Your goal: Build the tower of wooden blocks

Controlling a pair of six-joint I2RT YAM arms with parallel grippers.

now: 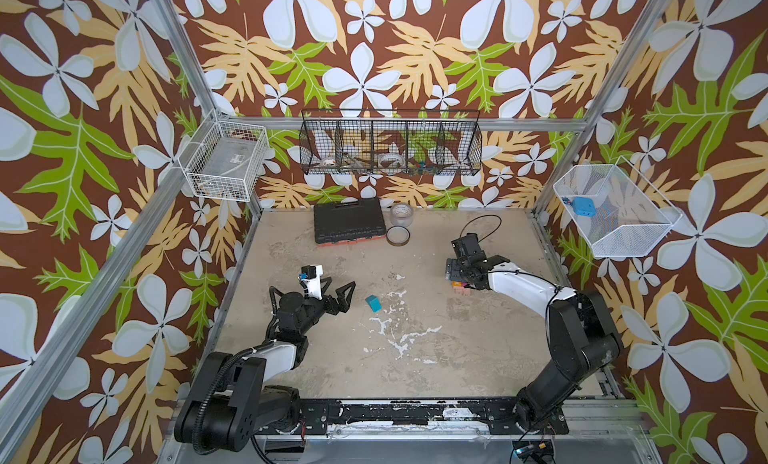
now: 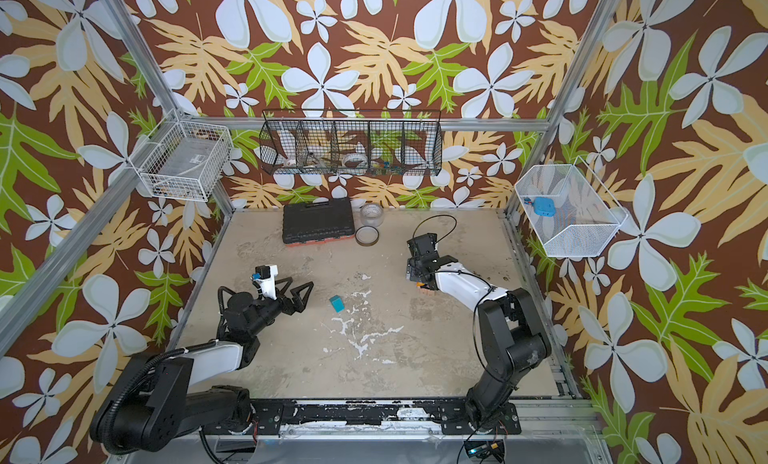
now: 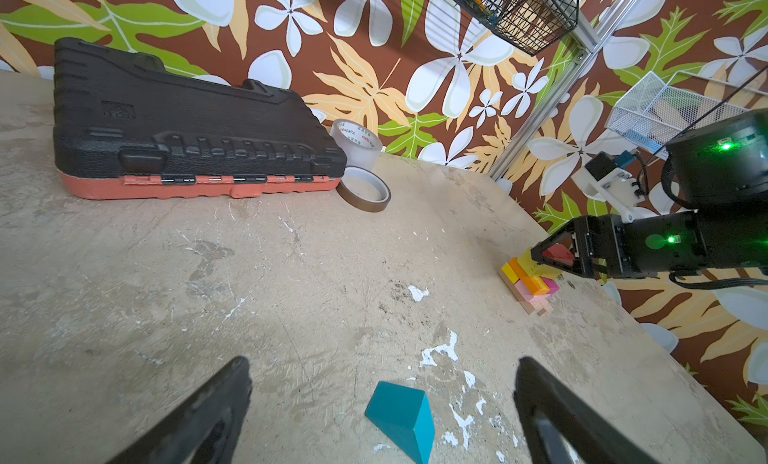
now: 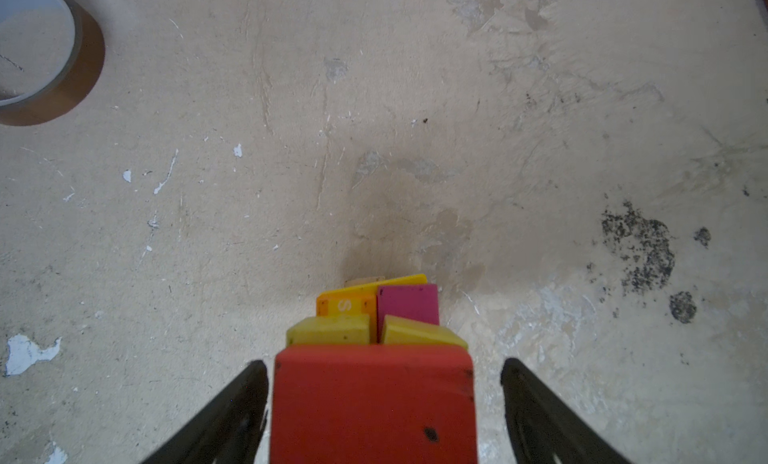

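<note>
Top views overlook the table [image 1: 457, 358]; wrist views share the tower [image 3: 530, 281].

White "S" — on the orange block [image 4: 345, 306]

Well ahead of the left fingers [image 3: 216, 412], at the back of the worktop [image 1: 415, 358], we see a shut black tool case [image 1: 347, 222] with an orange underside, a clear tape roll [image 1: 401, 218] just beside its end, and a brown tape ring [image 1: 398, 236] lying flat next to that roll, well apart from the right fingers [image 4: 232, 408]. Up on the flowered walls [image 1: 374, 46], above both pairs of fingers, we find a black wire basket [image 1: 390, 123], a white wire basket [image 1: 220, 183] nearer the left fingers, and a white mesh basket [image 1: 631, 233] nearer the right fingers, holding a blue object [image 1: 579, 206].
</note>
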